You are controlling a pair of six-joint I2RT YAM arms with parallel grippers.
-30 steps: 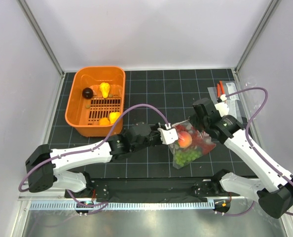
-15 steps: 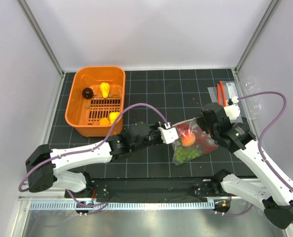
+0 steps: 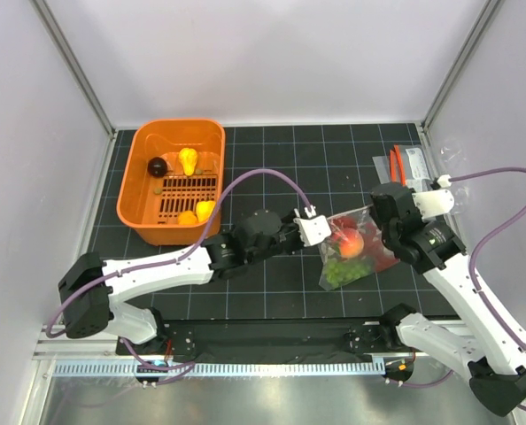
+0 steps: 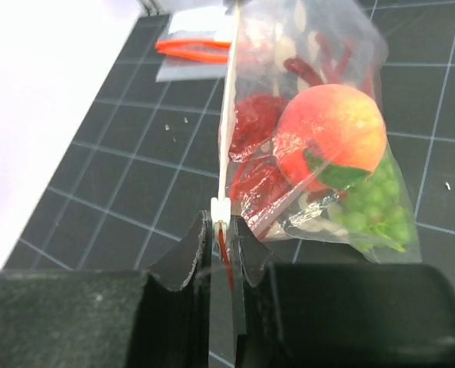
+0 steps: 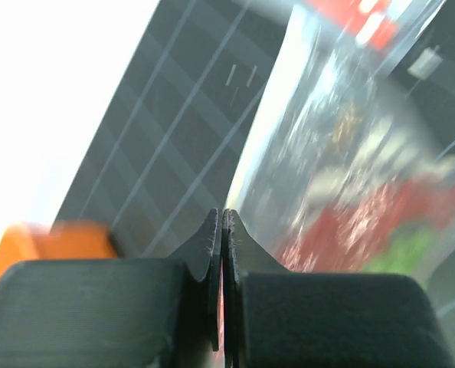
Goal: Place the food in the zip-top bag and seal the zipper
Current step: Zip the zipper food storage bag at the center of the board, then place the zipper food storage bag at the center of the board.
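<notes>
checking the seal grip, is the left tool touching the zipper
Touching. The left wrist view shows the left tool closed on the zipper strip, no gap.

My left arm (image 3: 157, 270) reaching right, left gripper (image 4: 222, 227) pinched shut — right arm (image 3: 468, 285) bent inward, right gripper (image 5: 222, 221) shut but empty.

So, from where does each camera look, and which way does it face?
Top: above and behind the bases, looking down at the table; both arms show.
Left wrist: on the left arm, looking along the left gripper at the bag it pinches.
Right wrist: behind the right gripper, facing the blurred bag.
All three share the bag.
</notes>
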